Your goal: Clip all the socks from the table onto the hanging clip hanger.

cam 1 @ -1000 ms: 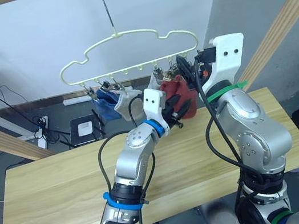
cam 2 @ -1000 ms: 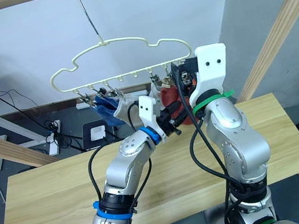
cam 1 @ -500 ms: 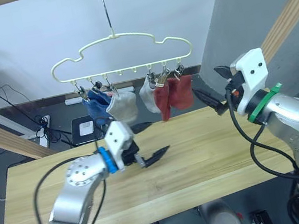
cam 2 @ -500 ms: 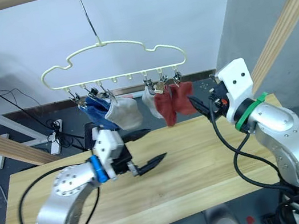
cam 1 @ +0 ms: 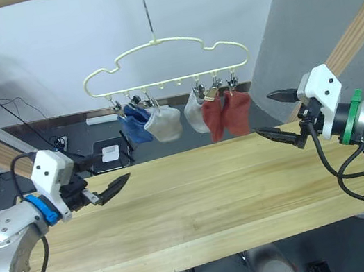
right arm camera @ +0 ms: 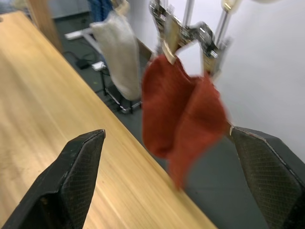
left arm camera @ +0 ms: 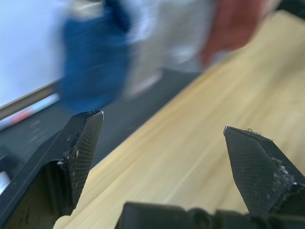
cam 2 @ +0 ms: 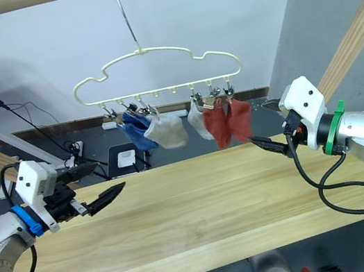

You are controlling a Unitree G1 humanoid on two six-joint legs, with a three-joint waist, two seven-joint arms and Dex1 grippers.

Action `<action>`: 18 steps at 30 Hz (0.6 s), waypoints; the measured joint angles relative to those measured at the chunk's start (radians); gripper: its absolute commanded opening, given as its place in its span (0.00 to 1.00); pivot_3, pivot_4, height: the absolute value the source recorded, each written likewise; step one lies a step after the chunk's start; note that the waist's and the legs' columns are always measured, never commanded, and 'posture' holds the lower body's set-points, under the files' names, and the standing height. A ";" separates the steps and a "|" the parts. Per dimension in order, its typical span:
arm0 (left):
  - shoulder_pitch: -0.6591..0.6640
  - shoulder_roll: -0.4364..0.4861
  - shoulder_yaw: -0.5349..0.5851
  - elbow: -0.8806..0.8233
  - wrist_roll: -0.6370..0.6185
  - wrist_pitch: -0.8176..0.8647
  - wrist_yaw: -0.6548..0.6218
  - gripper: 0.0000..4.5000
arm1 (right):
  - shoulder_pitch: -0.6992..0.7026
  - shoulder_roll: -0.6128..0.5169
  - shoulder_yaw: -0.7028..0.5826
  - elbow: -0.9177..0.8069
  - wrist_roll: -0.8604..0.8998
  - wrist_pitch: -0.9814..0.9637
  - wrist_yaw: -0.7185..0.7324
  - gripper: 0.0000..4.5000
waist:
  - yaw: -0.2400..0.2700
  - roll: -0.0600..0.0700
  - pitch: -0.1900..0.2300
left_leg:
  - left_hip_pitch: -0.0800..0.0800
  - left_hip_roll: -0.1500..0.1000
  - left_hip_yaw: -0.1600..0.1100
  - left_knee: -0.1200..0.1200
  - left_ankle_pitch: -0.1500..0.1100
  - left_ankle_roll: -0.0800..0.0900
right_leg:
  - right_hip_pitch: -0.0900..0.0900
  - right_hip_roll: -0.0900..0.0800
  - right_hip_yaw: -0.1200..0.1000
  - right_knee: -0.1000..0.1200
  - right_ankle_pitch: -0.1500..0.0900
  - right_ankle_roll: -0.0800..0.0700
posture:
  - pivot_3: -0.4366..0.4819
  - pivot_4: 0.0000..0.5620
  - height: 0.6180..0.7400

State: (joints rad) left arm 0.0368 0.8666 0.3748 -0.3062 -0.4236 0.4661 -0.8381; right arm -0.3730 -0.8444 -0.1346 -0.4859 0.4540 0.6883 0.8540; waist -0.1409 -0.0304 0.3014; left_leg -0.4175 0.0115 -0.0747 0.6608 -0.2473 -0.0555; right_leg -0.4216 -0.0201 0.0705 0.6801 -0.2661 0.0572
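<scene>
Fingers of both grippers gape empty beside the hanger (cam 1: 166, 65) with 6 socks (cam 1: 227, 114).

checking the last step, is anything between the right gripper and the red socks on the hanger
Nothing visible. The right gripper is open, with open air between it and the two red socks clipped on the hanger. The table lies below that gap, and the left gripper is far off.
</scene>
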 measured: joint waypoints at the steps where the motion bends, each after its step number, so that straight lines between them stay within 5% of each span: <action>1: 0.015 0.019 0.001 0.025 0.036 -0.014 0.006 1.00 | -0.001 -0.014 0.000 0.016 -0.001 -0.025 0.022 0.98 | 0.002 -0.001 -0.005 | 0.000 0.000 0.000 0.000 0.000 0.000 | 0.000 0.000 0.000 0.000 0.000 0.000 | 0.32 0.28 1.00; 18: -0.053 0.027 0.006 0.130 0.068 -0.035 0.019 1.00 | -0.021 -0.010 0.019 0.216 -0.048 -0.223 0.083 0.98 | 0.011 -0.002 -0.096 | 0.002 -0.001 0.001 0.001 0.000 0.000 | 0.002 0.001 -0.001 0.001 0.001 -0.002 | 0.36 0.14 1.00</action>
State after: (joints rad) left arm -0.0161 0.8937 0.3810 -0.1764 -0.3558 0.4306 -0.8193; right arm -0.3939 -0.8544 -0.1159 -0.2699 0.4061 0.4655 0.9368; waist -0.1294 -0.0324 0.2055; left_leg -0.4150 0.0105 -0.0738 0.6619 -0.2470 -0.0558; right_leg -0.4201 -0.0194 0.0700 0.6811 -0.2651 0.0555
